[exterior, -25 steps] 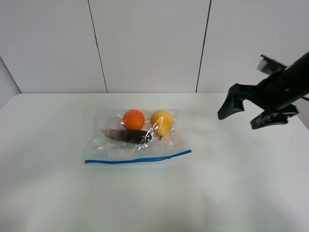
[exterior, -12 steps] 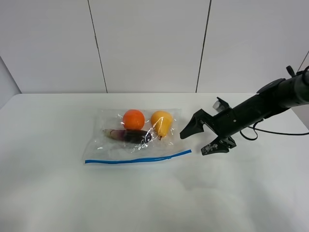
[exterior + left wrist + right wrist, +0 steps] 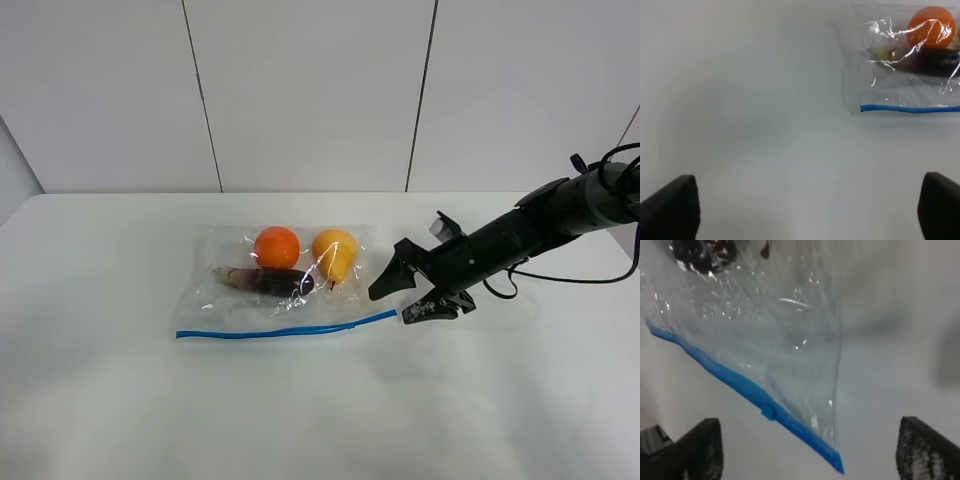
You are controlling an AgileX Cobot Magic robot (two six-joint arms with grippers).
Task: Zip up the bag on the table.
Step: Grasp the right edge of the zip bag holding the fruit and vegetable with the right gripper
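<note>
The clear plastic bag [image 3: 240,300] lies flat on the white table [image 3: 300,420], its blue zipper strip [image 3: 290,329] along the near edge. Inside are an orange [image 3: 277,247], a yellow pear [image 3: 335,255] and a dark purple item [image 3: 270,280]. My right gripper [image 3: 402,300] is open, low over the table at the strip's right end. In the right wrist view the strip's end corner [image 3: 836,461] lies between the open fingertips of the right gripper [image 3: 810,450]. My left gripper [image 3: 805,210] is open and empty, well away from the bag [image 3: 900,85]; the left arm is out of the high view.
A white panelled wall [image 3: 310,90] stands behind the table. The right arm [image 3: 540,225] and its cable stretch from the right edge across the table's right side.
My right gripper has come down from high on the right and moved left, ending low at the right end of the zipper strip. The bag has not moved.
</note>
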